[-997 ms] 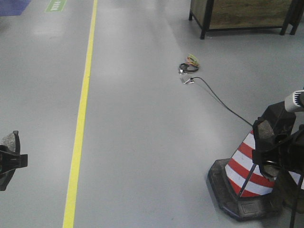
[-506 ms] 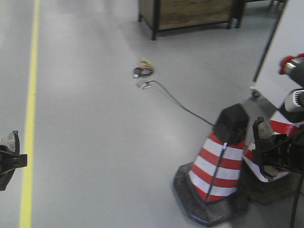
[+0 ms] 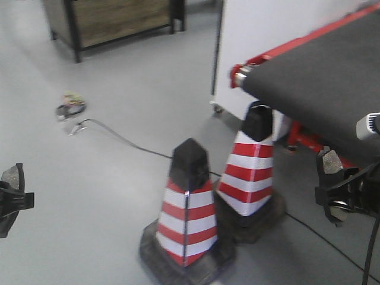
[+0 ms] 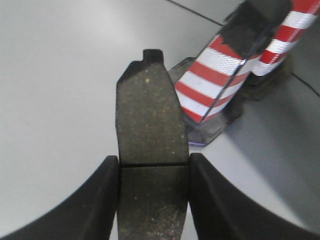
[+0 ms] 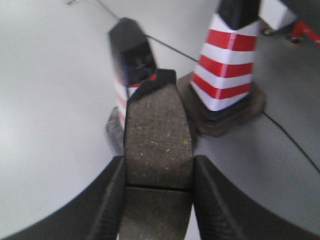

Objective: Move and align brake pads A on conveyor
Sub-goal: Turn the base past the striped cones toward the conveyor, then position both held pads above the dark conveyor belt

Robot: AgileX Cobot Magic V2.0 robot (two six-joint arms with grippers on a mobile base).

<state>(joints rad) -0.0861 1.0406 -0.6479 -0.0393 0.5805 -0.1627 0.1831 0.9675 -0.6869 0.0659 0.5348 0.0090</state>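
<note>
**user1:** Grey floor is filling the front view, striped cones standing at 6 o'clock, conveyor sitting at 2 o'clock.

**user2:** Yep, left hand is gripping a brake pad, right hand is clenching a second brake pad, both hanging over floor.

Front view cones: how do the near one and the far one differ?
The near cone stands on open floor, to the left of the far cone. The far cone sits by the conveyor, with its black tip just below the belt's end. The near cone also partly hides the far cone's base. Both are upright and red-and-white striped, with black tips and dark bases.
</note>
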